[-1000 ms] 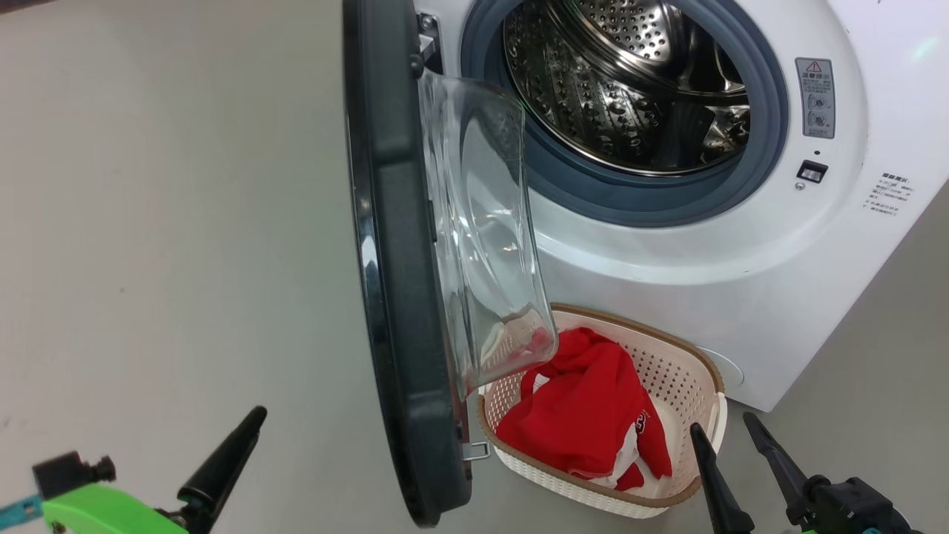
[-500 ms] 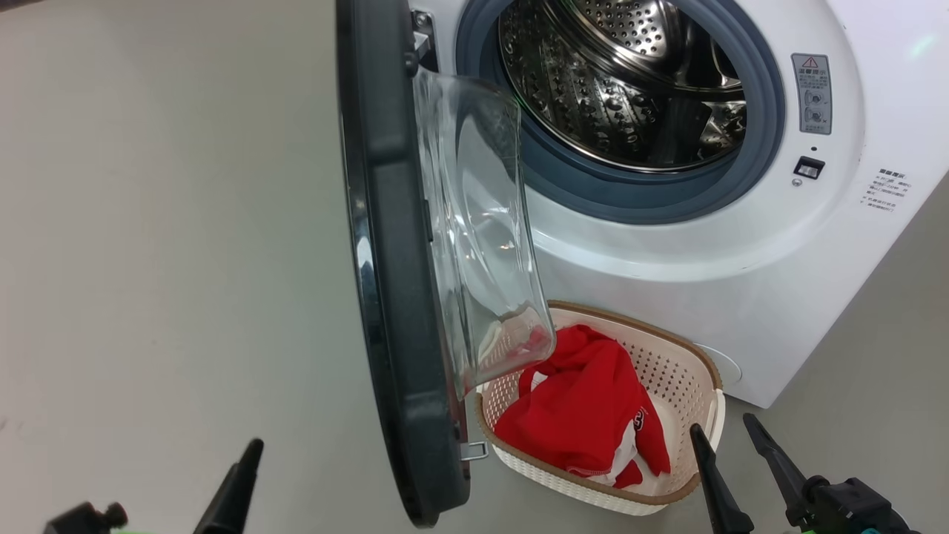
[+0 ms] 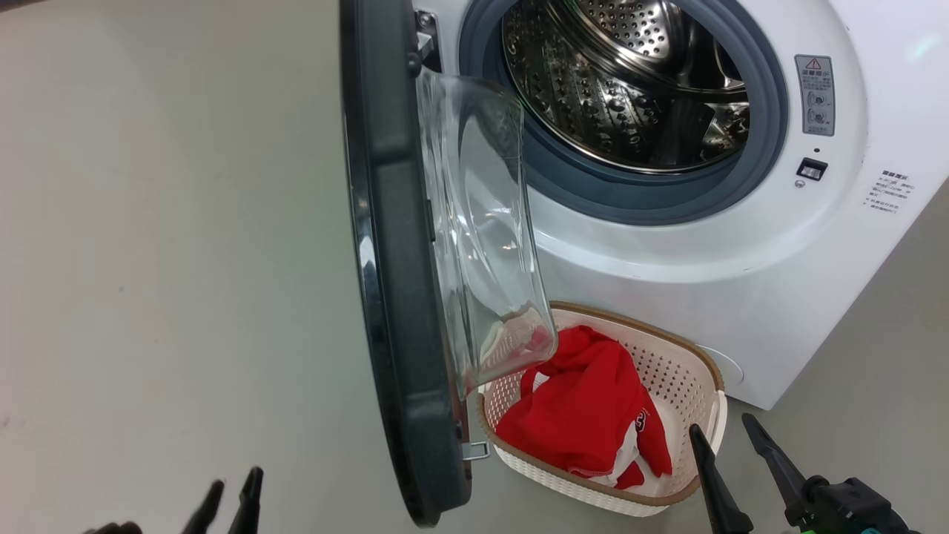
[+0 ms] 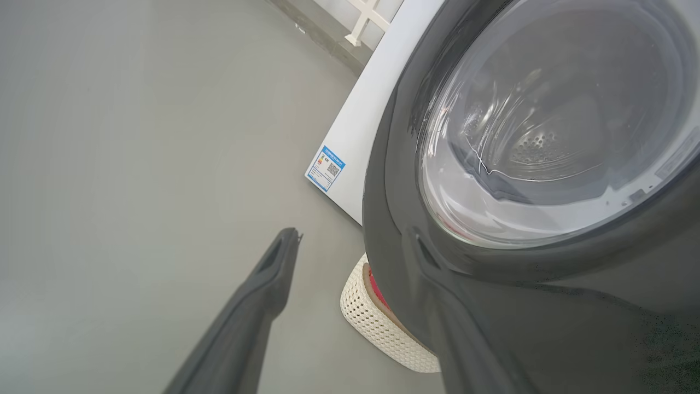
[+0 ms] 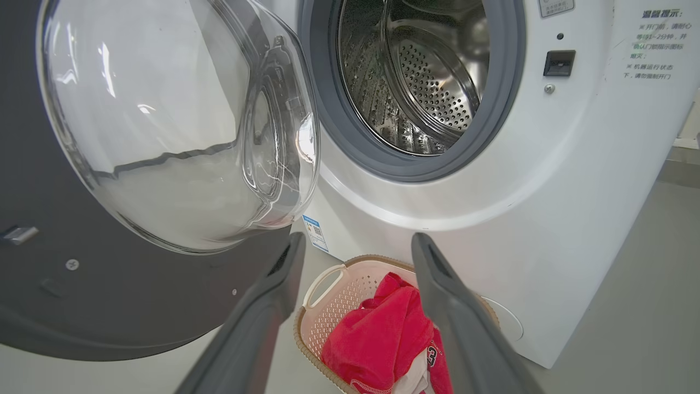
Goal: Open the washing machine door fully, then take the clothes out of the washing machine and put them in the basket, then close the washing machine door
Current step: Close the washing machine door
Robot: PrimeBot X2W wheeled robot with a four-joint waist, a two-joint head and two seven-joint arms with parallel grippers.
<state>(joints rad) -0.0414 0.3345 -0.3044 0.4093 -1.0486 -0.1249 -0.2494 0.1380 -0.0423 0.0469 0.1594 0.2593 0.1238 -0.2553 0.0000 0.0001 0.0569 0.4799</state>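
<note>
The washing machine [image 3: 667,252] stands with its steel drum [image 3: 630,81] showing no clothes inside. The washing machine door [image 3: 400,297] stands open, edge-on, its glass bowl over the basket's left end. Red and white clothes [image 3: 586,415] lie in the cream basket [image 3: 704,371] on the floor before the machine. My left gripper [image 3: 236,480] is open, low on the outer side of the door, holding nothing. My right gripper [image 3: 721,425] is open beside the basket's right end. From the right wrist, that gripper [image 5: 359,241] looks over the basket [image 5: 328,284] and clothes [image 5: 377,339].
Bare grey floor [image 3: 163,259] spreads left of the door. The left gripper [image 4: 353,238] faces the door's outer glass [image 4: 547,137], with the basket's corner [image 4: 372,323] below it. A blue label [image 4: 326,168] is on the machine's side. The door's latch socket [image 3: 811,170] sits right of the opening.
My left gripper has sunk toward the bottom edge of the head view and its green wrist part has left it. Right gripper, door, basket and clothes are unchanged.
</note>
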